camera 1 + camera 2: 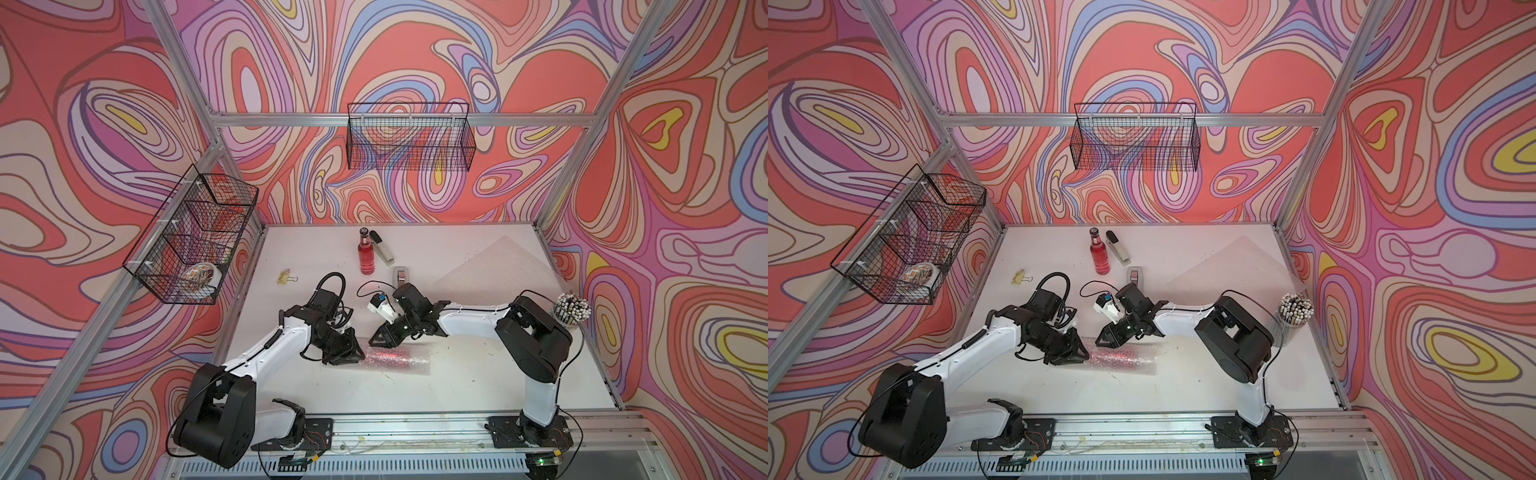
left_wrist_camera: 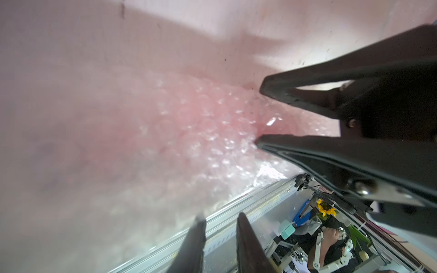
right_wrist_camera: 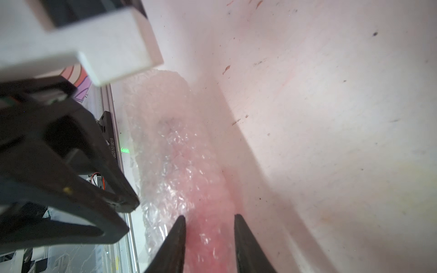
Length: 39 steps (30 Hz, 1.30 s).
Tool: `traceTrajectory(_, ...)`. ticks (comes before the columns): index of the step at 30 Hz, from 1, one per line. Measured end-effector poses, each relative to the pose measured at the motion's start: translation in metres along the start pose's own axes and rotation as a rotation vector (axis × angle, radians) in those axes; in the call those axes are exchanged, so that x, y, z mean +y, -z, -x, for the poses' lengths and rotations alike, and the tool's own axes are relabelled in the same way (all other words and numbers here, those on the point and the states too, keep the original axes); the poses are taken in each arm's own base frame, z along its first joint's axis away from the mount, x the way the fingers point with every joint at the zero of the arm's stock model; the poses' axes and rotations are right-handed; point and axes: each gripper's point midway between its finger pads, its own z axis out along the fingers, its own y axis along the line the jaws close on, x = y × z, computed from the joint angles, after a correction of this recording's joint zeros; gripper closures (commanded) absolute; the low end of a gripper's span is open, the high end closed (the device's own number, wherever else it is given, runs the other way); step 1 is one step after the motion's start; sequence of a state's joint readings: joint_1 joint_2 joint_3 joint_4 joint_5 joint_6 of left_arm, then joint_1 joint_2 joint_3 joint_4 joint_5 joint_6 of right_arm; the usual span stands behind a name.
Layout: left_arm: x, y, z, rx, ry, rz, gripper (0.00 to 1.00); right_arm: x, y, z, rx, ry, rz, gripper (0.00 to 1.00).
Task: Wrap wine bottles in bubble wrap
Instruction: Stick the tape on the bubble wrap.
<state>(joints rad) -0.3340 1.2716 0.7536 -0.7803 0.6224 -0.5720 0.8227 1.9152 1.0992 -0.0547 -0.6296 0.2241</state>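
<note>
bright even light, wrist views blurry, perhaps defocused

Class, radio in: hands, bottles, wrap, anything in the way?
Both hands part-open at the wrapped bottle, on its side. Second bottle upright, bare. Spare sheet flat. Stapler beside the bare bottle.

One red bottle [image 1: 366, 254] stands at 12 o'clock; another lies rolled in bubble wrap [image 1: 392, 358] mid-table; a flat sheet [image 1: 498, 266] at 2

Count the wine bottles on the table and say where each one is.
2. One bare bottle stands upright at the back beside the stapler. The other bottle lies rolled in bubble wrap between the two grippers, showing only as a red glow.
</note>
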Motion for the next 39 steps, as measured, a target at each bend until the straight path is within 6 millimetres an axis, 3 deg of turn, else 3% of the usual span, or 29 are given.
traceTrajectory(5, -0.013, 0.027, 0.01, -0.078, -0.041, 0.03, 0.72, 0.003, -0.001, -0.001, 0.001, 0.007, 0.005, 0.63)
traceTrajectory(8, -0.025, 0.034, 0.012, -0.105, -0.052, -0.012, 0.79, 0.003, -0.001, -0.001, 0.001, 0.009, 0.008, 0.63)
traceTrajectory(12, -0.033, 0.017, 0.004, -0.065, -0.038, -0.069, 0.86, 0.004, -0.001, -0.001, 0.0, 0.01, 0.011, 0.63)
traceTrajectory(16, -0.038, -0.01, -0.003, 0.003, -0.027, -0.095, 1.0, 0.004, -0.001, -0.002, -0.001, 0.01, 0.012, 0.63)
traceTrajectory(26, -0.018, -0.027, -0.004, 0.012, 0.002, -0.049, 1.0, 0.006, -0.001, -0.003, -0.001, 0.015, 0.015, 0.63)
traceTrajectory(39, -0.016, -0.032, -0.005, 0.032, -0.017, -0.055, 1.0, 0.003, 0.0, -0.003, -0.001, 0.006, 0.0, 0.55)
